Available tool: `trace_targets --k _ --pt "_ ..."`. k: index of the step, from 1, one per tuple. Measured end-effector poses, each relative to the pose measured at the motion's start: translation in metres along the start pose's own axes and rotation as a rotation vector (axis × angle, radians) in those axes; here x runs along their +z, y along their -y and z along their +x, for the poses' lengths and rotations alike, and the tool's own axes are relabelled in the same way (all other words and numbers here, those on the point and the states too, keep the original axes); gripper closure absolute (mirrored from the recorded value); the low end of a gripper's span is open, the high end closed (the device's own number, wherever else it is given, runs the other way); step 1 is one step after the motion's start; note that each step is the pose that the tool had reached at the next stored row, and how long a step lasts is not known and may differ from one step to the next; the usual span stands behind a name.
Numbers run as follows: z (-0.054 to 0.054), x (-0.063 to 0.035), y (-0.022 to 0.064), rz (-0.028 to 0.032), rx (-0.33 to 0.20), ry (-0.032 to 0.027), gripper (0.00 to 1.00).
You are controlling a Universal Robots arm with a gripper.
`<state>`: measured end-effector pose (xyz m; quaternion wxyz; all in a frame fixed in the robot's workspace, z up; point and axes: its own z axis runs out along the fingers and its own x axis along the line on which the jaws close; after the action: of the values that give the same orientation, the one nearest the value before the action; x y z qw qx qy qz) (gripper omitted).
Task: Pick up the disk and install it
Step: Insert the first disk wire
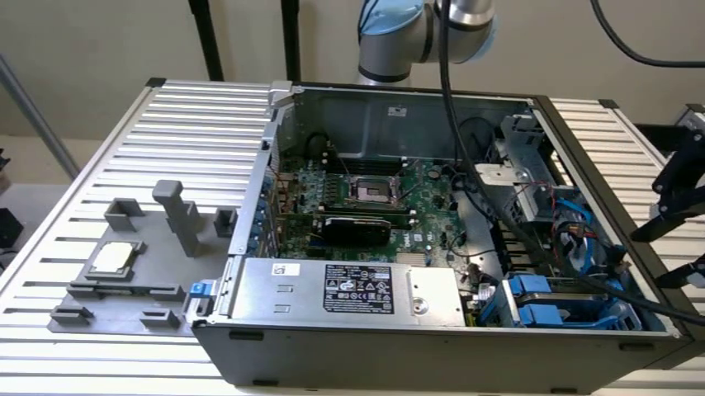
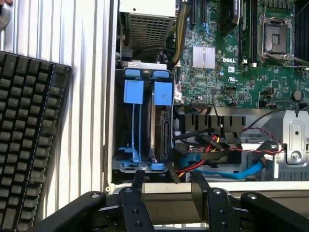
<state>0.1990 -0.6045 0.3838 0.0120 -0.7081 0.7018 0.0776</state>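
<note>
The disk (image 2: pixel 162 126) stands on edge in the blue drive bay (image 2: pixel 133 92) at the corner of the open computer case, its grey side showing below a bright blue tab. In the exterior view the disk's blue rails (image 1: pixel 542 299) sit at the case's near corner on the exterior view's right. My gripper (image 2: pixel 168 182) hangs over the case wall just outside that bay, open, with nothing between its black fingers (image 2: pixel 137 181). In the exterior view the gripper (image 1: pixel 669 247) is a black linkage at the right edge, beside the case.
The motherboard (image 1: pixel 364 194) fills the case floor, with a silver power supply (image 1: pixel 352 289) in front and loose cables (image 2: pixel 212 145) beside the bay. A black keyboard (image 2: pixel 29 135) lies on the slatted table. A grey fixture holding a small silver chip (image 1: pixel 115 257) sits at the exterior view's left.
</note>
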Motion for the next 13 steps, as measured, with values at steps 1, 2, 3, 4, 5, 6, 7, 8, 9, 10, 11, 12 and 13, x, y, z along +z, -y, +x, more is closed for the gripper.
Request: trace_targets --k 1,2,3,4,5,6,7,8,9,10,11,12,13 --pt "0.003 0.0015 0.0002 -0.0004 0.0 0.0003 0.49" --pt "0.006 0.0029 0.0003 -0.0007 -0.001 0.0002 0.49" --pt "0.008 0.0043 0.0004 -0.001 -0.001 0.0002 0.49" --pt "0.011 0.0058 0.0005 -0.0013 -0.002 0.0003 0.49" --pt "0.013 0.0074 0.0007 -0.0015 -0.002 0.0002 0.49" --pt "0.015 0.009 0.0008 -0.0017 -0.003 0.0002 0.49" --pt "0.016 0.0108 0.0006 -0.0019 -0.004 0.0003 0.49" --pt "0.017 0.0126 -0.0002 -0.0022 -0.007 -0.0001 0.49" --pt "0.017 0.0144 -0.0016 -0.0026 -0.01 -0.0004 0.49" --pt "0.018 0.0163 -0.0036 -0.0031 -0.014 -0.0005 0.49" --pt "0.018 0.0185 -0.0056 -0.0037 -0.019 -0.0005 0.49" --pt "0.018 0.0203 -0.0071 -0.0045 -0.024 -0.0006 0.49" --pt "0.018 0.0221 -0.0082 -0.0054 -0.032 -0.0008 0.49"
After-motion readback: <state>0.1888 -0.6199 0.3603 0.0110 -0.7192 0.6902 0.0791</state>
